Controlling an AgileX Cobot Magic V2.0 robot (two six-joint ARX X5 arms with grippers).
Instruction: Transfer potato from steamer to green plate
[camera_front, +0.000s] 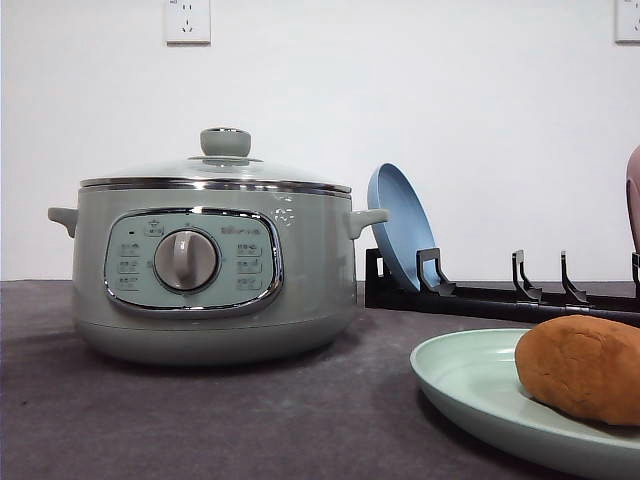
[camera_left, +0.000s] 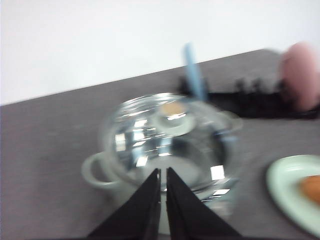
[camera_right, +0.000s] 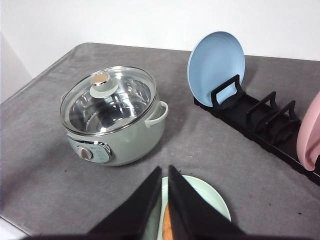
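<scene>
- Two grippers, the left gripper (camera_left: 163, 200) and right gripper (camera_right: 165, 200), are both pressed together, holding nothing.
- The potato (camera_front: 583, 367) sits on the green plate (camera_front: 470, 385), beside the steamer (camera_front: 210, 270); bumping the plate could roll it off.

The steamer (camera_front: 210, 270) has small markings on its control panel (camera_front: 192, 262) around the dial (camera_front: 186, 260), too small to read. No other text is legible.

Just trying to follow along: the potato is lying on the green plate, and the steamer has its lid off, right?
Not quite. The potato does lie on the green plate, but the steamer has its glass lid on, as the front view and the right wrist view both show.
</scene>
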